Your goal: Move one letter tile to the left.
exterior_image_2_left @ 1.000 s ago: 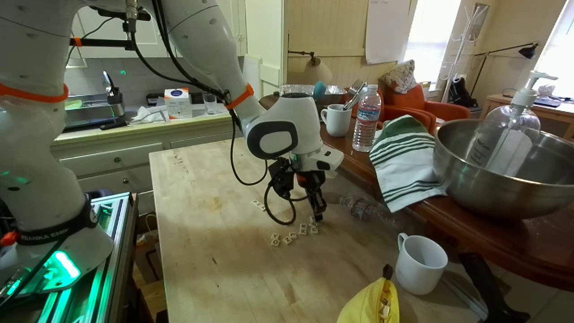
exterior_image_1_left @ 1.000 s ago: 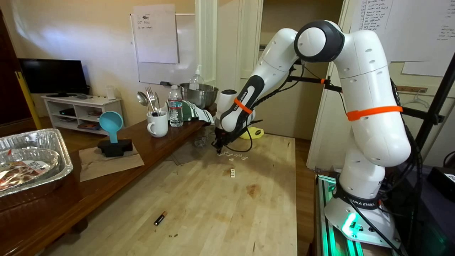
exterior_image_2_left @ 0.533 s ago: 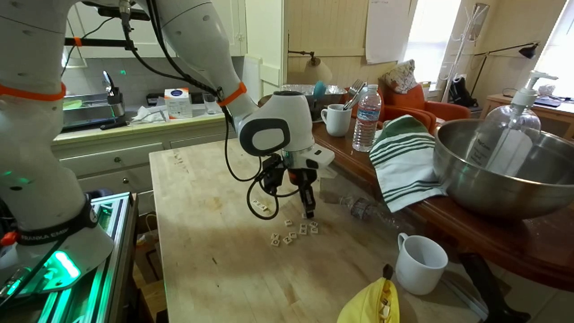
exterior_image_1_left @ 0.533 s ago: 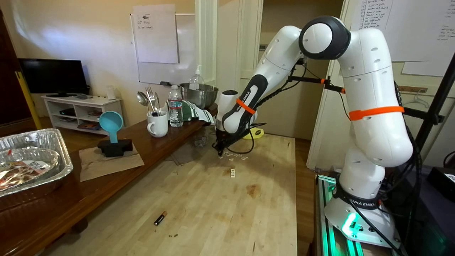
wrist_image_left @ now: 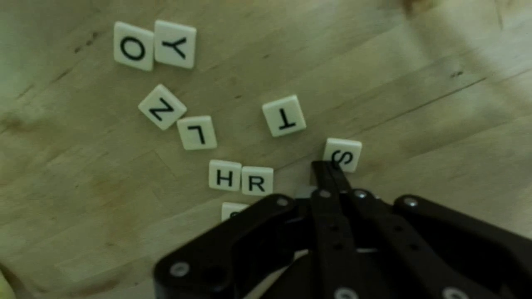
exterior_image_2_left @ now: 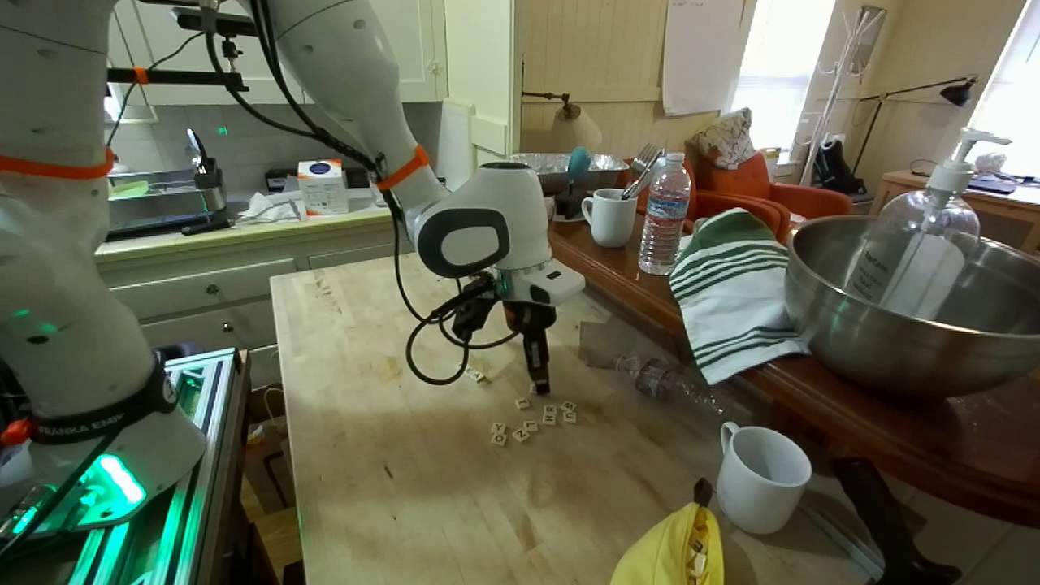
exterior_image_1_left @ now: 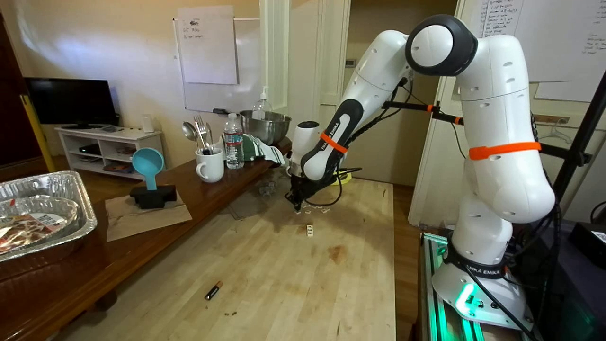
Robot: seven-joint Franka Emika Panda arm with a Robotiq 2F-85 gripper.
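Note:
The letter tile [wrist_image_left: 344,153] is small, cream and squarish, marked with a sideways S, lying flat on the wooden table. My gripper [wrist_image_left: 328,164] has its two black fingertips together, and they cover the tile's lower left corner in the wrist view. No tile shows between the fingers. In an exterior view the gripper [exterior_image_2_left: 540,390] points down at the table, with the tile [exterior_image_2_left: 533,389] just left of the tips. In an exterior view the tile [exterior_image_1_left: 297,212] shows right under the gripper [exterior_image_1_left: 297,207]. Whether the tips press on it or its edge is hidden.
A T tile [wrist_image_left: 284,116] lies nearby, with H [wrist_image_left: 225,175] and R [wrist_image_left: 257,181] side by side. Several more tiles lie around, one partly hidden by the gripper. A short tile row [exterior_image_1_left: 310,230], a battery [exterior_image_1_left: 213,291], a yellow pouch [exterior_image_2_left: 670,548] and a white mug [exterior_image_2_left: 764,479] are on the table.
The shut-looking gripper has slid low over the table, leftward in an exterior view. The tile at its tips has moved along with it.

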